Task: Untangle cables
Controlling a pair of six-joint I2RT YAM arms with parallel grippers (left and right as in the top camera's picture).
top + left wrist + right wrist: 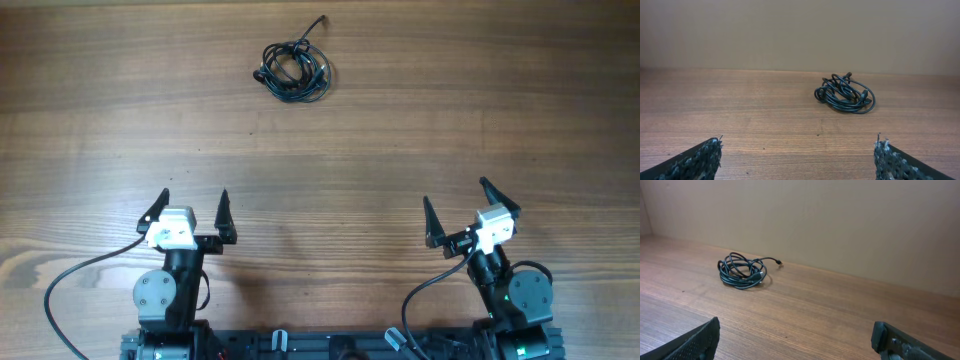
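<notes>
The cables [293,68] lie as one small black knot of thin cords on the far part of the wooden table, left of centre, with a plug end sticking out toward the upper right. The same bundle of cables [845,94] shows ahead and right of centre in the left wrist view, and the cables [741,271] sit far left in the right wrist view. My left gripper [195,206] hangs open near the front left, well short of the knot, with nothing between its fingers. At the front right, my right gripper [456,206] is open and empty too.
Thin black wires [85,272] loop from the grippers back toward the arm bases at the table's front edge. A beige wall [840,220] stands behind the table's far edge.
</notes>
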